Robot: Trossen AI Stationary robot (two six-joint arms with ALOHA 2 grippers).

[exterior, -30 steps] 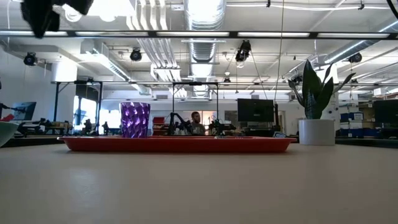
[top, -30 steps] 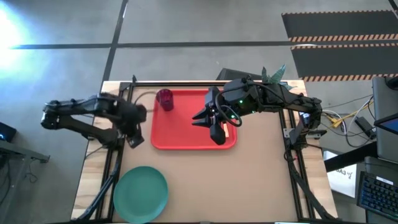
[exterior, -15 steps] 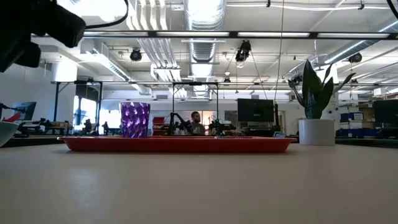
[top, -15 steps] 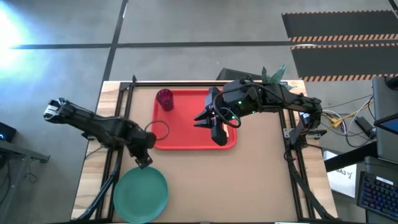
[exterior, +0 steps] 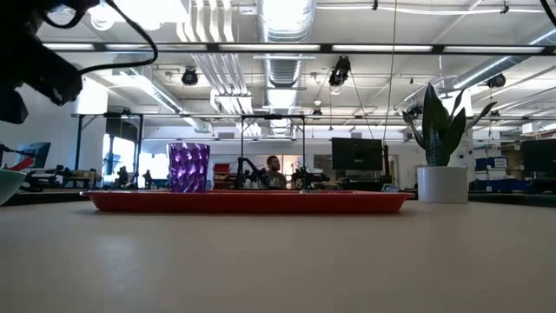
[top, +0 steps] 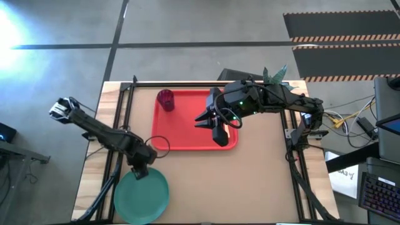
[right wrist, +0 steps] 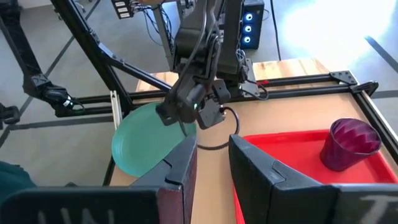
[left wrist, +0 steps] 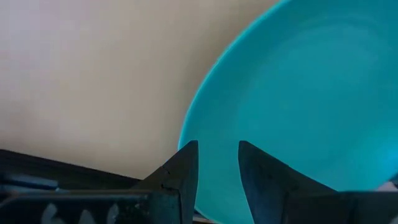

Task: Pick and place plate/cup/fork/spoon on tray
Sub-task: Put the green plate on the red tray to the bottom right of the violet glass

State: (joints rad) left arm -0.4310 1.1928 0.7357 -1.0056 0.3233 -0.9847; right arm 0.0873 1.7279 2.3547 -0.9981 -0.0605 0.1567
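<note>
1. Left gripper [top: 139, 172] sits at the far rim of the plate [top: 141, 195], just above it in the high view; its wrist view shows the two fingers [left wrist: 180, 171] parted by a narrow gap with the plate's teal edge [left wrist: 298, 106] showing between them; nothing clamped; whether a fingertip touches the rim cannot be told.
2. Right gripper [top: 219, 134] hangs over the right part of the tray [top: 187, 125]; its wrist view shows the fingers [right wrist: 180, 162] standing a little apart with nothing between them.
3. Tray: red, lying toward the back of the table [top: 262, 181]; the cup [top: 165, 99] stands upright in its back-left corner; in the low view the cup [exterior: 189, 167] shows purple above the tray's rim [exterior: 248, 202]; the rest of the tray floor that shows is bare red, part of it hidden under the right arm.
4. Plate: flat on the table at the front-left corner, well apart from the tray, nothing on it.
5. Fork and spoon: cannot be made out with certainty; a small orange sliver shows beside the right gripper in the high view, too hidden to name.
6. Left arm: stretched from the table's left side, angled forward and down toward the plate; right arm: reaching in from the right edge, bent across the tray's right end.
</note>
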